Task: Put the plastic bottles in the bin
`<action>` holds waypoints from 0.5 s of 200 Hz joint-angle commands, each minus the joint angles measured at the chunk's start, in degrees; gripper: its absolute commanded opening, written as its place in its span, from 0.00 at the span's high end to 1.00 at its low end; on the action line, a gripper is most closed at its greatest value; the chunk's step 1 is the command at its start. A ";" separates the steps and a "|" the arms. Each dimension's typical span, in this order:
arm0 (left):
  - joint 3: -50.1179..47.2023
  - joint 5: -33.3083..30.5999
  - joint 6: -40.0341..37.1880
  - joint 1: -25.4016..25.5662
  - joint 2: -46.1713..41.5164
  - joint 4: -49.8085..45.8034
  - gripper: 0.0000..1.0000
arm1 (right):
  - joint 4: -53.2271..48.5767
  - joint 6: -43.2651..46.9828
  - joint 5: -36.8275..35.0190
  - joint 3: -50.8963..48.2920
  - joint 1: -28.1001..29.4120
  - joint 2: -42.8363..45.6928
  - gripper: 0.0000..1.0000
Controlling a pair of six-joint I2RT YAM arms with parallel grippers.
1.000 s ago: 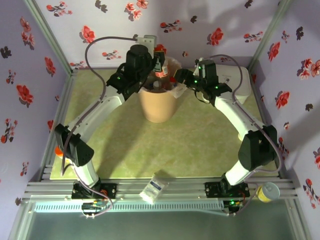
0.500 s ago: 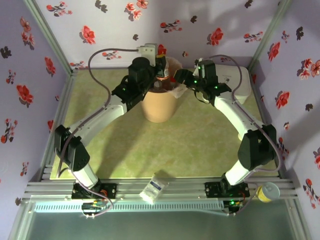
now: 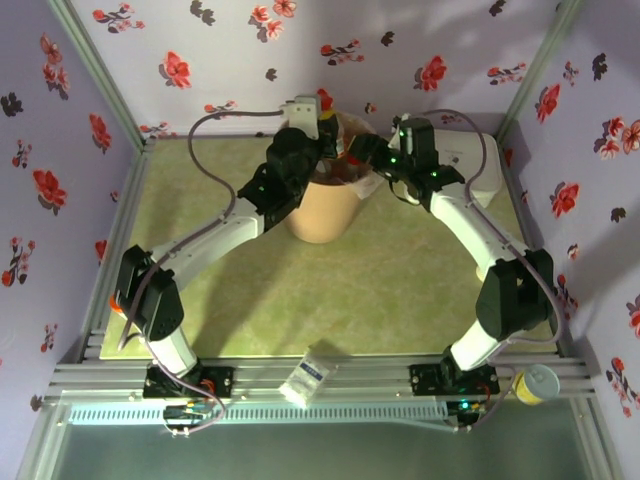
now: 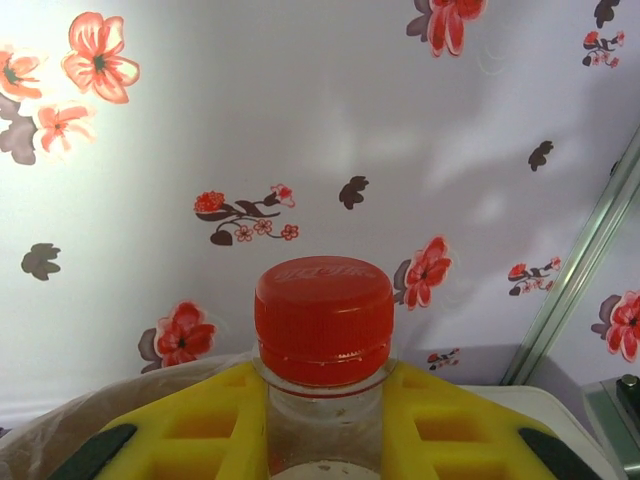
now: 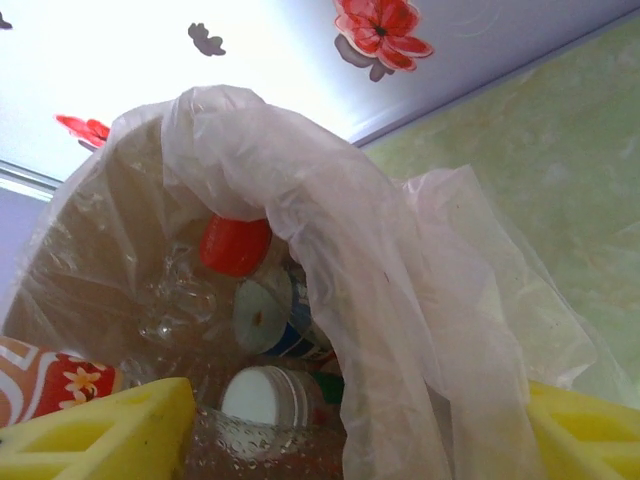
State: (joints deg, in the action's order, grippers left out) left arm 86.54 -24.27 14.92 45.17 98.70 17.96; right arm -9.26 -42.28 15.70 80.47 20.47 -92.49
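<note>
The left gripper is clamped on a bottle — its yellow fingers press the clear neck from both sides, just under the red cap, and the bottle stands upright between them. From above, this gripper hangs over the far left rim of the bin; whether the bottle's foot is inside the mouth I cannot tell.

The right gripper has its jaws well apart, clamped on nothing, and sits at the bin's right rim, facing down into it. A fold of the clear bag drapes over the rim between its fingers. Inside lie more bottles — one red-capped, one white-capped, one with a blue label — heaped together.

The bin stands on the green table, far of centre, between the two arms, which reach in from near left and near right. A white box sits at the far right, near the bin. A small white packet lies on the near rail.
</note>
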 commanded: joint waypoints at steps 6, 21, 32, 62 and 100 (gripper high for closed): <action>-10.59 5.04 3.91 1.68 5.95 -30.44 1.00 | 3.37 -1.71 2.31 0.26 -0.24 0.62 0.28; -11.09 5.80 6.64 0.88 2.12 -30.49 1.00 | 3.28 -1.66 2.55 0.30 -0.25 1.03 0.28; -10.39 6.15 7.93 0.49 -0.65 -31.58 1.00 | 3.19 -1.72 2.59 0.38 -0.25 1.36 0.28; -8.07 7.08 12.26 -1.79 -5.86 -35.71 1.00 | 2.53 -1.77 3.36 0.90 -0.17 1.96 0.28; -8.93 13.25 14.51 -8.35 -9.86 -35.10 0.87 | 2.40 -1.58 3.68 1.23 -0.06 2.06 0.28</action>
State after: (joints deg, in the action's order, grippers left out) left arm 81.65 -19.25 27.44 39.00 87.20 1.83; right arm -8.14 -43.24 18.15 80.47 20.23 -92.25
